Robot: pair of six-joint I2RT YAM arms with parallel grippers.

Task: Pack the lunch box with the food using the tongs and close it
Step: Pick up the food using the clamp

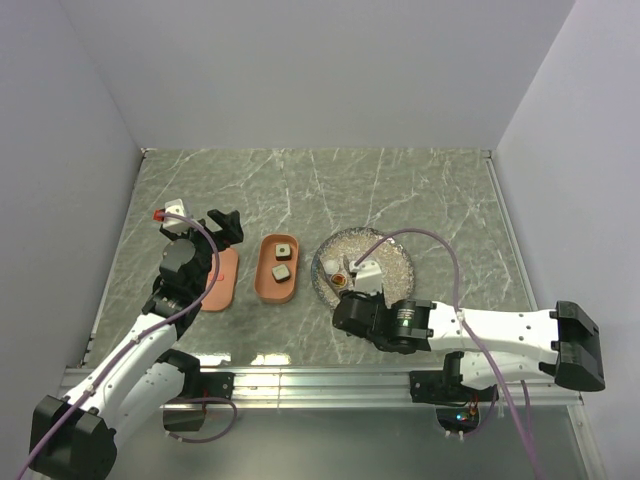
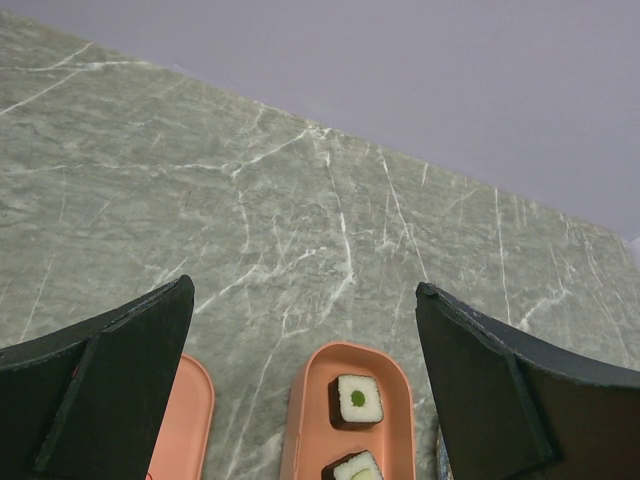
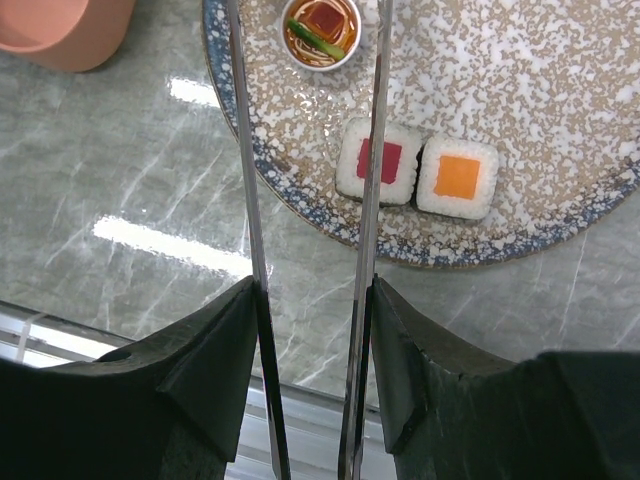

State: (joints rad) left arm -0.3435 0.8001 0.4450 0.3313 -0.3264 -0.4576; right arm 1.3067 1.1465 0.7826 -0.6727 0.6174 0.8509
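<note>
Top view: my left fingers (image 1: 224, 226), spread, near the far end of the lid (image 1: 221, 285). The lid lies flat on the table (image 1: 430, 190), just left of the box (image 1: 274, 297). The box is open and upright and holds a far piece (image 1: 285, 250) and a near piece (image 1: 281, 270), one behind the other. The plate (image 1: 402, 262), speckled, sits just right of the box, apart from it. My right arm (image 1: 490, 332) reaches over the plate's near rim; the fingers on that side are hidden here under the wrist. Left wrist view: my left fingers stand wide apart, nothing between them, bare table beyond. The box lies low between them. Its far piece shows a white face with a green centre, and its near piece is cut off by the frame edge. A corner of the lid shows under the finger on the left of the view. Right wrist view: my right fingers (image 3: 215, 350) grasp the tongs (image 3: 247, 200), one pad on the outside of each arm. The two arms are apart, their tips out of frame. One arm crosses the red piece (image 3: 398, 160), and I cannot tell whether it touches. The orange piece (image 3: 458, 177) sits touching the red piece, both on the plate near its rim. The round piece (image 3: 322, 28) is seen between the arms. One end of the box shows at the top left.
</note>
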